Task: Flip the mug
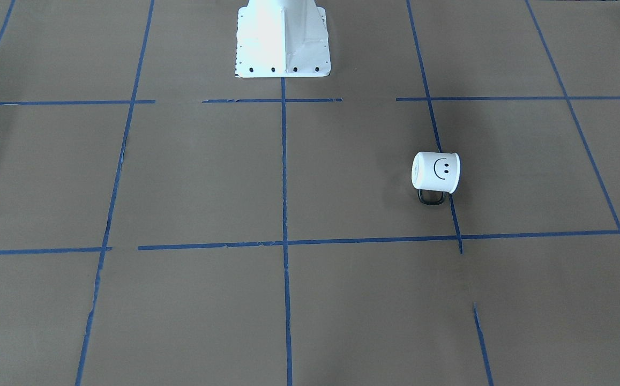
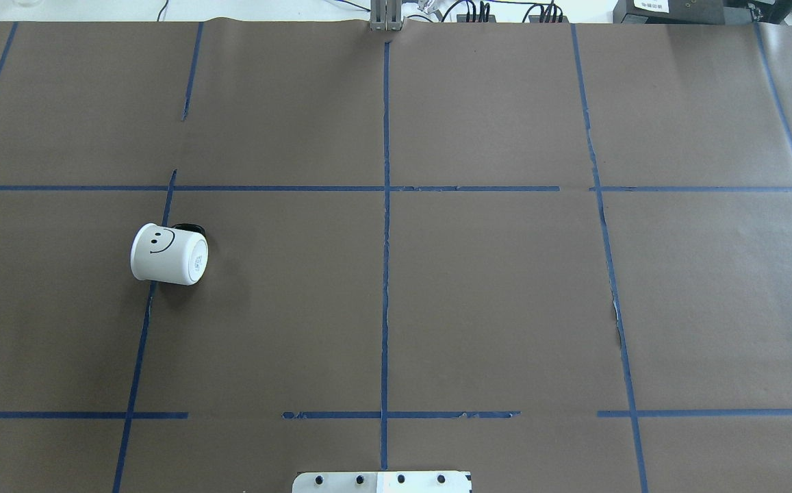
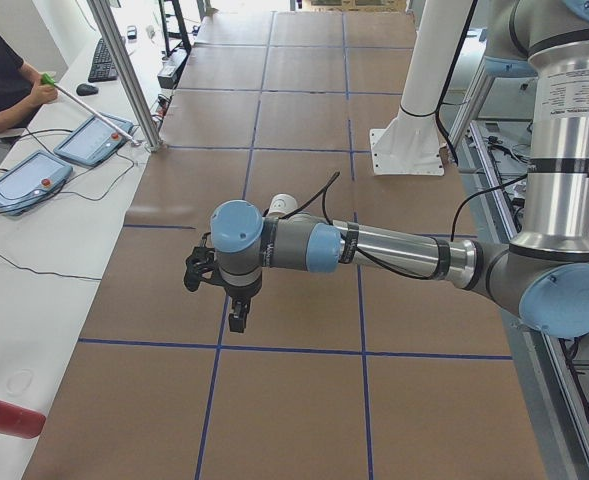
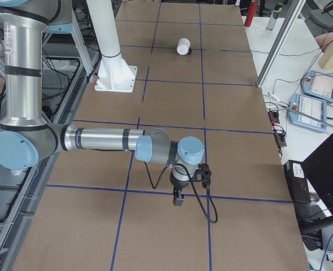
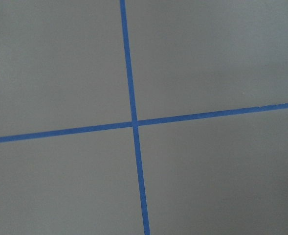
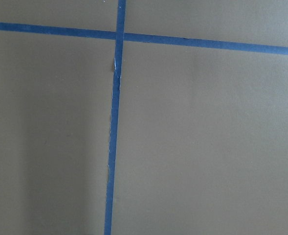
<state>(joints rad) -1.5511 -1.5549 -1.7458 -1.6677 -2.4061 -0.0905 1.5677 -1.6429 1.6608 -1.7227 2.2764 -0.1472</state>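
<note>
You will find the mug (image 2: 168, 255) lying on its side at the desk's (image 2: 491, 308) 9 o'clock in the overhead view, handle at 12; whether the left pincer (image 3: 236, 322) or right pincer (image 4: 178, 199) is spread cannot be told, so approach with the left and grip the rim.

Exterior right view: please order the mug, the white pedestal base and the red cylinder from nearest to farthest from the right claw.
From the right claw:
1. White pedestal base, mid-table, robot's side.
2. Mug, farther along, lying on its side.
3. Red cylinder, far corner, off the brown paper.
</note>
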